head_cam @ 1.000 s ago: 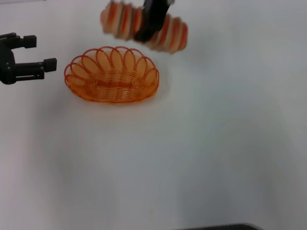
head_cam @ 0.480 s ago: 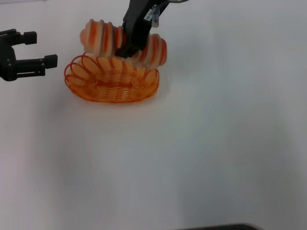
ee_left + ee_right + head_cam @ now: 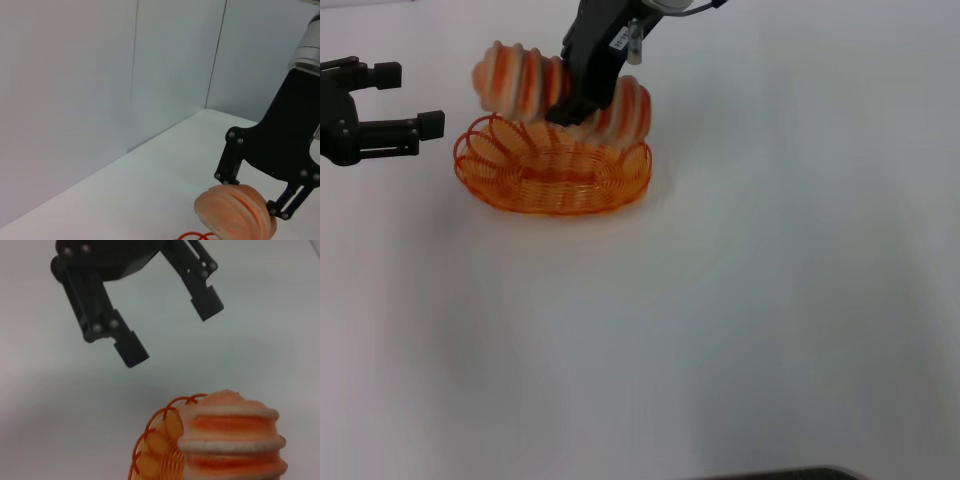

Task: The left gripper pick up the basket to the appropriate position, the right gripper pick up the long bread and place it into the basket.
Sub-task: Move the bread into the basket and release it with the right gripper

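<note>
1. Head view: right gripper (image 3: pixel 570 108) clamped across the middle of the bread (image 3: pixel 525 82), held just above the far rim of the basket (image 3: pixel 552 185). Loaf tilted, left end higher and above the basket's left side, right end low near the rim; contact with the wire unclear. Basket resting on the white table (image 3: pixel 740 300). Left gripper (image 3: pixel 412 100) hanging just left of the basket, fingers spread, gripping nothing, apart from the wire.
2. Left wrist view: right gripper (image 3: pixel 250 197) seen end-on, fingers pinching the rounded end of the bread (image 3: pixel 235 216); a sliver of orange wire (image 3: pixel 192 235) beneath it. Grey wall panels (image 3: pixel 100 90) behind.
3. Right wrist view: left gripper (image 3: pixel 167 332) beyond, fingers wide apart, empty. Striped end of the bread (image 3: pixel 230 440) close by, basket (image 3: pixel 157 445) loops just beside it.
</note>
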Tool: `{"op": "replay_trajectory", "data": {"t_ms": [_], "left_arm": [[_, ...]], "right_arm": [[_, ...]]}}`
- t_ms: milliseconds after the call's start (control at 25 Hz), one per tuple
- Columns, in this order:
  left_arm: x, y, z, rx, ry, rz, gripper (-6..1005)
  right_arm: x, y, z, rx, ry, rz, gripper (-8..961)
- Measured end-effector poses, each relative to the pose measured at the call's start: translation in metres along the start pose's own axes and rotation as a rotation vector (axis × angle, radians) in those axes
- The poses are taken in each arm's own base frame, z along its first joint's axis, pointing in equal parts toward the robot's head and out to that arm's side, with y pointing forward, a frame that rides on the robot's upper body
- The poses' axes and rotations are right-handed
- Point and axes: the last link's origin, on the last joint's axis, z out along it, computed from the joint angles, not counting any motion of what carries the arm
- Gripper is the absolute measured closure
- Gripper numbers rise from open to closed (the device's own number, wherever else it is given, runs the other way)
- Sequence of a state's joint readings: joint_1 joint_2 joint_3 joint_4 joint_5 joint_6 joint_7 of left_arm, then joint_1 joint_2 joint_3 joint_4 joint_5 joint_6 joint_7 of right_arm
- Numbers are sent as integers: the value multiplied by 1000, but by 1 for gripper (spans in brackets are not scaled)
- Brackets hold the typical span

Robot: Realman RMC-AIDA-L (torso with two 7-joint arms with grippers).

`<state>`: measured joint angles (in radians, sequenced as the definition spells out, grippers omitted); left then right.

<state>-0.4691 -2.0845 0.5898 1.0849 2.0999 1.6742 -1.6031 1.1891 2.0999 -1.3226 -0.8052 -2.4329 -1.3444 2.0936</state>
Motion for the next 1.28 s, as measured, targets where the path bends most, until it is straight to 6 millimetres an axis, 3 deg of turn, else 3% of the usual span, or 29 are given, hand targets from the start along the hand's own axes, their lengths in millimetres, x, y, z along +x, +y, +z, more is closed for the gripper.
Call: {"op": "replay_trajectory", "data": {"t_ms": [400,600,840,1280], "left_arm": [[0,-2,1,13,2,-2,144],[-1,-2,2,17,3,-3,144],[-1,-2,2,16,3,1,143],[-3,-1,1,19,0,-3,143]], "right_arm": [[3,-2,1,7,-39,24,343],[7,-4,2,20,-60,41,278],[7,-3,3,14,-83,41,284],[9,1,7,-16,-74,55,126]]}}
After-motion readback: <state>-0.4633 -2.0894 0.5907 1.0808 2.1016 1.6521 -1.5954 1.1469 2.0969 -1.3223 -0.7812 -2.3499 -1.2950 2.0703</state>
